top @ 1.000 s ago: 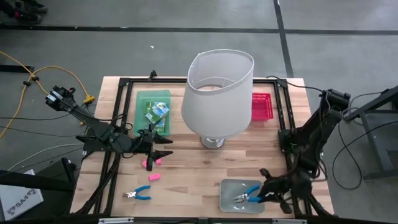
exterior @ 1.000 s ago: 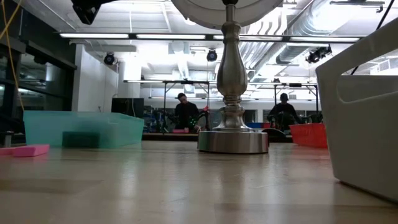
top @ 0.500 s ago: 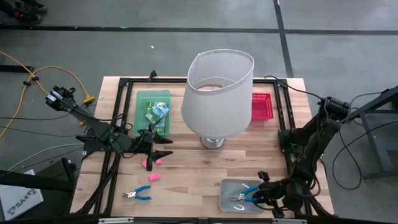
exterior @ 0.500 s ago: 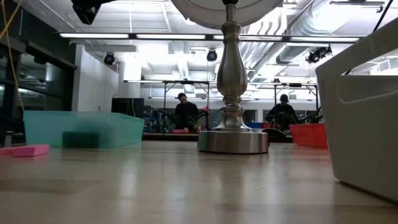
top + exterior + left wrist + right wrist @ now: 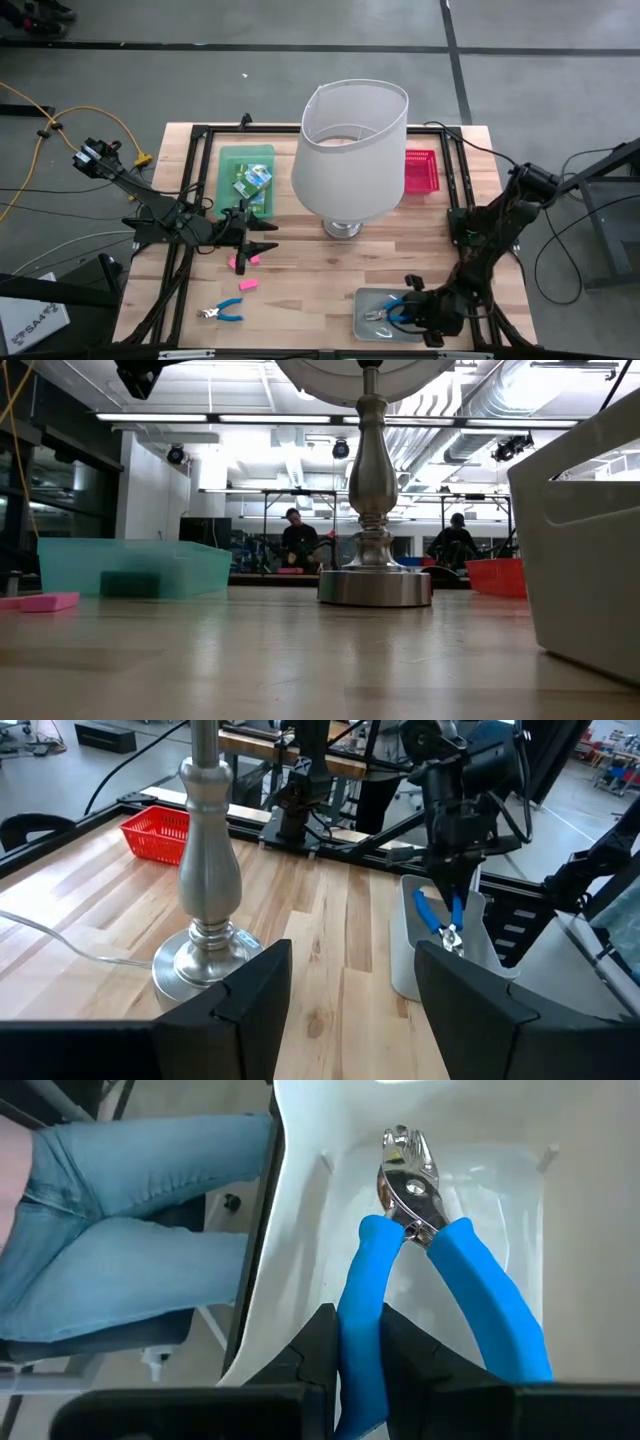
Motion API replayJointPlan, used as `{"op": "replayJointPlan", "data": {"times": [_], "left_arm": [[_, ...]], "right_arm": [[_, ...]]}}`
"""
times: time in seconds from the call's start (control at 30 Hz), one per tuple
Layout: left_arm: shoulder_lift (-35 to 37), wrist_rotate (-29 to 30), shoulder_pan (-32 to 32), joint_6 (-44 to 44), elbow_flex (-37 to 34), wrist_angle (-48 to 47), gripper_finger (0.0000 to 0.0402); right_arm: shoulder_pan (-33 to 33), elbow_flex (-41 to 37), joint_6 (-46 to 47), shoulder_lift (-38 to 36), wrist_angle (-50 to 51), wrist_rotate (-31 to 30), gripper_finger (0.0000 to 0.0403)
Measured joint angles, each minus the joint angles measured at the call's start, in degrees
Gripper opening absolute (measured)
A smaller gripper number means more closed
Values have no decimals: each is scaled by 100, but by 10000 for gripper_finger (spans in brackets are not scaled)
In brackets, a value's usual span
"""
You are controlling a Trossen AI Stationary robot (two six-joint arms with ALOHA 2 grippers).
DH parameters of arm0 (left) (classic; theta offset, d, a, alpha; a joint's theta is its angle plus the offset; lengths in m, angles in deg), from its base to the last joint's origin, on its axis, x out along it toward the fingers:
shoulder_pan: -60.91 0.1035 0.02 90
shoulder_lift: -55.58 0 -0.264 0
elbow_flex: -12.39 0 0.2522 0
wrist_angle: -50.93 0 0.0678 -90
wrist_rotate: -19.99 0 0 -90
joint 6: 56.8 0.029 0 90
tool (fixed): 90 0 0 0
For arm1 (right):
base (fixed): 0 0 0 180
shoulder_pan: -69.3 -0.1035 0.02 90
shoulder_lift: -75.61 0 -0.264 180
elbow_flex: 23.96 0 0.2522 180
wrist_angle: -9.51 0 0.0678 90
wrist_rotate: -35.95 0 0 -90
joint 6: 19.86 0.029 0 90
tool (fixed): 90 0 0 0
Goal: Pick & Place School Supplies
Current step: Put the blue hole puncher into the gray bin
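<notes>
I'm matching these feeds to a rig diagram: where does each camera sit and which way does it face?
High: overhead, angled down; both arms, lamp, clear tray.
Low: tabletop height, level towards the room; lamp base, part of the left hand visible.
Left wrist: on the left arm, facing across the table; its open left hand.
Right wrist: looking into the tray; right hand gripping blue-handled pliers.
Shared: pliers, both wrist views.

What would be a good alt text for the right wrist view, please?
The right gripper is shut on one blue handle of a pair of pliers, holding it over the clear grey tray. A person's legs in jeans show beyond the tray.
</notes>
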Motion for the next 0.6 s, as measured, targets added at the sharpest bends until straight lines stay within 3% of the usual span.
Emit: {"op": "replayJointPlan", "data": {"times": [0.37, 0.6], "left_arm": [[0, -2, 0, 0, 0, -1, 204], [0, -2, 0, 2, 0, -2, 204]], "right_arm": [[298, -2, -175, 173, 16, 540, 40], [303, -2, -178, 173, 5, 542, 79]]}}
